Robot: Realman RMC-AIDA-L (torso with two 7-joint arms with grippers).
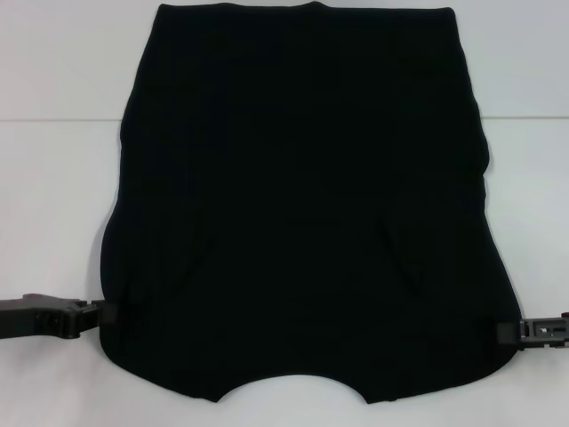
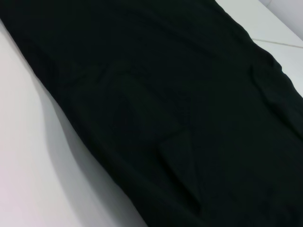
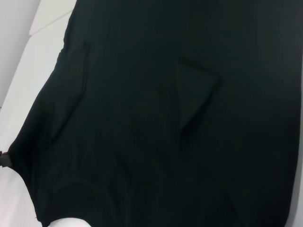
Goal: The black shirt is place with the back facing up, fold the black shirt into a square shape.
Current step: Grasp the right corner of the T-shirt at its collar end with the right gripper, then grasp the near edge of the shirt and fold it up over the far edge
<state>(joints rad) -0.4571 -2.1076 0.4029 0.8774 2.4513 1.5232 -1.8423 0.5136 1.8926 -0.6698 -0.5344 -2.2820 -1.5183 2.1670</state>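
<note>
Nearest to me is the curved neckline edge of the large, plain black soft-fabric shirt (image 1: 302, 205), scooped out of the near hem and facing the robot. The shirt lies flat in the middle of the white table (image 1: 53, 196), far hem away at the back. Both sleeves look already turned in: two slanted fold edges show on the cloth, one on each side of the near half, and the outline runs in long, fairly straight sides. So the side folds seem done; what is left, by my reckoning, is bringing the near end up over the far end, perhaps twice, to get a square.

The left gripper (image 1: 108, 312) sits at the shirt's left edge near the shoulder, and the right gripper (image 1: 505, 331) mirrors it at the right edge. Each touches the fabric's border, low to the table. Black on black, I cannot tell whether either pincer is closed on the cloth or merely resting against it.
</note>
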